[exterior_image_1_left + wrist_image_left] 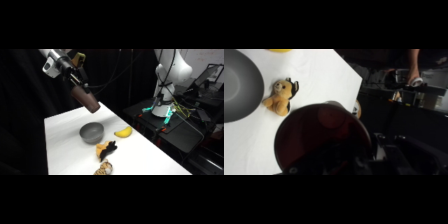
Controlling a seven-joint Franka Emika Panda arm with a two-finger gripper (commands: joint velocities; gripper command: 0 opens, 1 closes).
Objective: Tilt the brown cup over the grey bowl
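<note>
The brown cup point(87, 100) hangs tilted in the air above the table, its lower end pointing down and right, well above and behind the grey bowl point(92, 132). My gripper point(79, 86) is shut on the cup's upper end. In the wrist view the cup point(321, 135) fills the lower middle with its open mouth toward the camera, and the bowl point(239, 85) lies at the left edge. The bowl looks empty.
A yellow banana-like piece point(123, 132) lies right of the bowl. A black-and-orange toy point(107, 149) and a small patterned round item point(104, 170) lie in front of it. The table's right edge point(150, 140) borders a dark stand with cables.
</note>
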